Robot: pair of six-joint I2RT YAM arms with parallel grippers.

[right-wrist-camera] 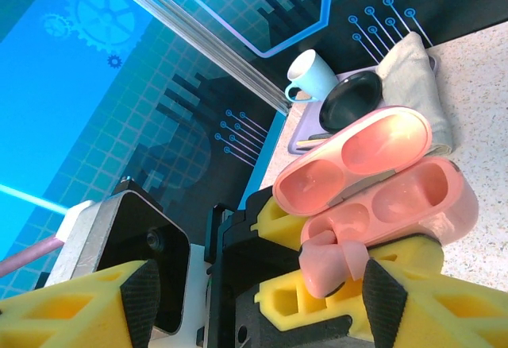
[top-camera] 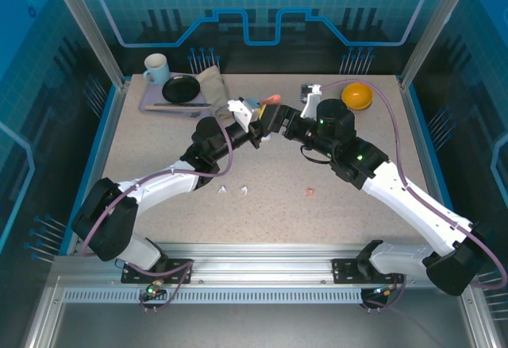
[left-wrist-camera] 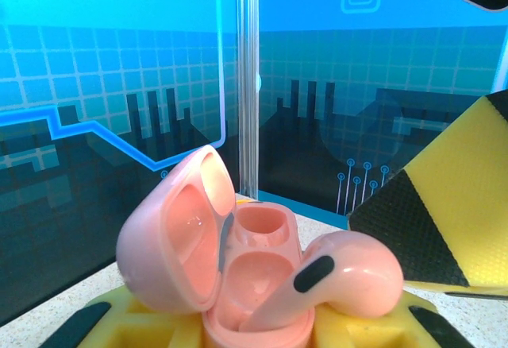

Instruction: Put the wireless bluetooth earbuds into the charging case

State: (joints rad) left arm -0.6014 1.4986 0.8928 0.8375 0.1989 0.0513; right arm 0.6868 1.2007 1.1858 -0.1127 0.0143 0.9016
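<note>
**One bud half in, three loose, tip-out risk**

Main worry: the salmon-pink earbud [left-wrist-camera: 341, 276] is lying askew across the near well of the pink charging case [left-wrist-camera: 238, 280]. Its stem is angling in and its head is hanging over the rim, so it isn't looking seated to me. A sideways nudge from here is likelier to be flicking it out than dropping it home. By my reading the case is being held up off the desk [top-camera: 159, 149], so a lost bud is going to be bouncing away.

Second: the lid [left-wrist-camera: 178, 233] is standing open right beside the wells. A bump on it is risking it swinging down onto the half-in bud.

Third: only foam pads are gripping the case, so a hard downward press could be pivoting it in the grip and spoiling the line-up.

Left end effector [left-wrist-camera: 246, 328] is clamping the case base between its yellow pads, jaws closed down on it.

Right end effector [right-wrist-camera: 262, 284] is standing wide and gripping nothing. One striped yellow-and-black finger [left-wrist-camera: 444, 221] is hovering just beside the bud's head. I can't tell whether it's touching.

Three more are waiting on the desk nearer the arm bases, well apart from the case: one white earbud [top-camera: 224, 190], a second white earbud [top-camera: 244, 190] and a loose pink earbud [top-camera: 308, 191].
</note>
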